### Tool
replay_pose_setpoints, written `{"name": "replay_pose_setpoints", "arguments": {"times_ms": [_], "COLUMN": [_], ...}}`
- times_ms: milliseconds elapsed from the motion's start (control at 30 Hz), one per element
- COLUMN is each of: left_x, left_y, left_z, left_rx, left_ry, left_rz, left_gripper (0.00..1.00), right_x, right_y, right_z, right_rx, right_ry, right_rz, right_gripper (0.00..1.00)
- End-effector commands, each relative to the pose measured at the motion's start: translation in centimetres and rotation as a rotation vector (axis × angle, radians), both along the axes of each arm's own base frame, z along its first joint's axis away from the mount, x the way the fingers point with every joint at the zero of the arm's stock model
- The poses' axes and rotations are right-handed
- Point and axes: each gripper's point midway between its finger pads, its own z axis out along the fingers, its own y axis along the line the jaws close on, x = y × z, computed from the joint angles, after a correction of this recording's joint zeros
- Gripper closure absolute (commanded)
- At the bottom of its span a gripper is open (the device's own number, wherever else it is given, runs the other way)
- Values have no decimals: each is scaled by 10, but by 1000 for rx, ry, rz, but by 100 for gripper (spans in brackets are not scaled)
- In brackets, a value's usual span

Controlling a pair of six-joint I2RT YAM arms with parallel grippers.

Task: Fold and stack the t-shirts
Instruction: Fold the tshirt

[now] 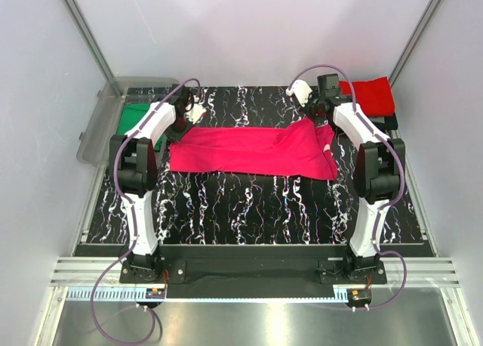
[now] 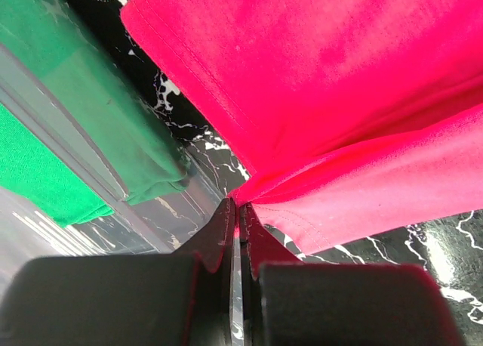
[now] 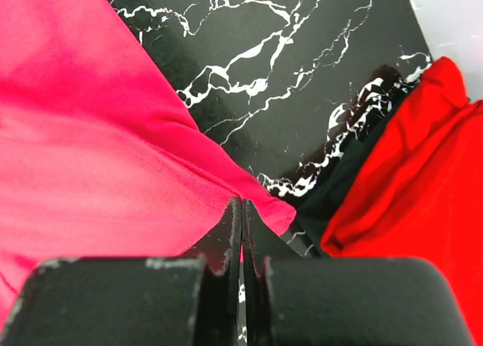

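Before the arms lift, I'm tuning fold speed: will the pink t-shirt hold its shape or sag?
Probably floppy: the pink t-shirt puckers into folds where the left gripper and right gripper pinch it. Likely light, thin cloth; its middle should sag between them.

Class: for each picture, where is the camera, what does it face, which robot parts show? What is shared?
Top external: above, behind; looks down on both arms, pink t-shirt.
Left wrist: along left gripper pinching it; green t-shirt beside.
Right wrist: along right gripper pinching it; red t-shirt beside.
Shared: pink t-shirt in all.
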Motion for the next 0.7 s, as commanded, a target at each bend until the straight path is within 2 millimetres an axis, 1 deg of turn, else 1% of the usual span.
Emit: {"name": "replay_pose_setpoints", "arguments": {"times_ms": [0,33,200,367,400,433,467,500,567,600,633,667], "left_x": [14,14,10,12,12,16,19,21,29,30,30,28], "left_y": [8,8,10,11,11,12,10,7,0,-4,-6,-9], "left_z": [14,11,11,12,12,17,21,34,57,78,90,98], "left_rx": [33,36,41,49,49,52,39,13,-28,-50,-60,-77], "left_ry": [-49,-42,-33,-38,-41,-61,-75,-110,-191,-240,-265,-284], "left_rz": [17,17,15,23,37,52,60,67,76,77,74,69], "left_gripper": [100,100,100,100,95,65,48,2,1,1,1,1], "right_x": [19,21,23,27,27,29,34,35,39,38,33,29], "right_y": [-1,0,0,1,1,0,0,-1,-2,-2,-1,-2], "right_z": [17,16,15,11,11,10,15,18,42,52,74,84], "right_rx": [3,8,13,21,27,31,42,49,92,121,143,157], "right_ry": [-65,-63,-62,-55,-54,-55,-75,-84,-127,-136,-170,-184], "right_rz": [2,-3,-11,-22,-32,-44,-61,-80,-135,-166,-173,-181], "right_gripper": [100,100,100,100,99,92,81,76,71,68,62,60]}}
